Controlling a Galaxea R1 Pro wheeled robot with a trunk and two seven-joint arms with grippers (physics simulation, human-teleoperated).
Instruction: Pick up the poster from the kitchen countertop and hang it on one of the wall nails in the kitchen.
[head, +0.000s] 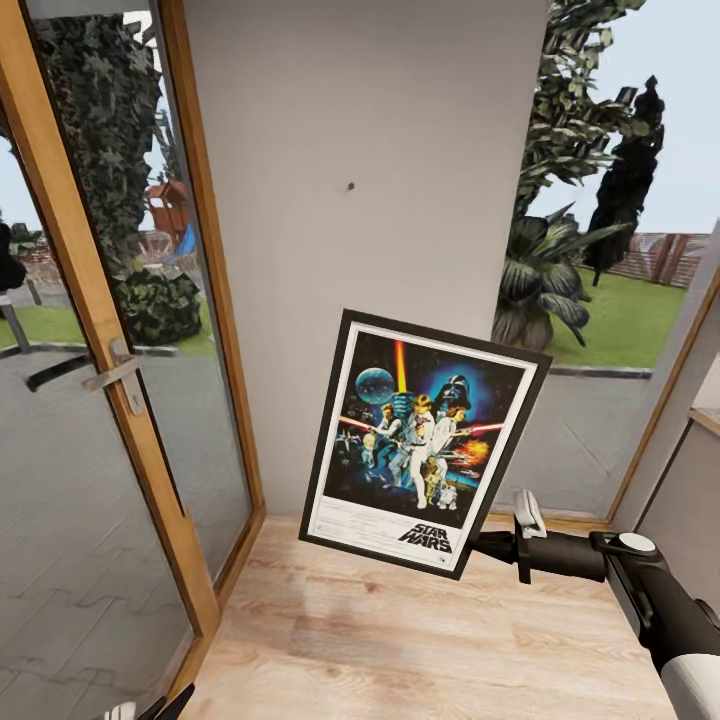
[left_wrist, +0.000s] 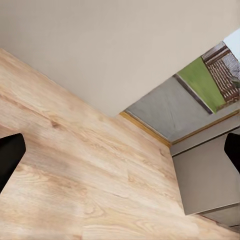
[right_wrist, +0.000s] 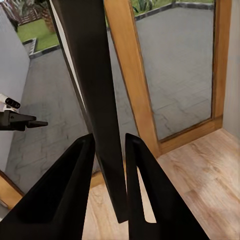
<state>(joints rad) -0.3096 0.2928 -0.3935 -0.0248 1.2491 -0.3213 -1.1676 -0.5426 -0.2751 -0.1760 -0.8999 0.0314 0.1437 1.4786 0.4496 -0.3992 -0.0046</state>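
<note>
the right gripper (head: 478, 545) is clamped on the lower right edge of the poster (head: 425, 440), which is held in the air in front of a plain grey wall (head: 350, 100), tilted so that its top leans toward the robot's right and its printed face looks back at the head camera. the wall nail (head: 351, 186) shows as a small dark speck high on that wall, above the poster and a little to its left, well apart from the frame's top edge. in the right wrist view the two dark fingers (right_wrist: 75, 185) close on either side of the thin black frame edge (right_wrist: 95, 100), so the grip looks like a pinch on the rim alone. to do the hanging step well, the frame probably needs to be raised until its top passes the nail, squared upright, brought flat to the wall, then lowered onto the nail before the jaws part; with a hold this near one corner the poster may swing. the left gripper is spread wide, its dark fingertips (left_wrist: 10, 157) at the margins of the left wrist view over the wooden floor (left_wrist: 75, 165), holding nothing. the poster's back, and any hook or wire there, is hidden; the nail is too small to judge its shape. a bit of the kitchen countertop shows at the right edge of the head view.
</note>
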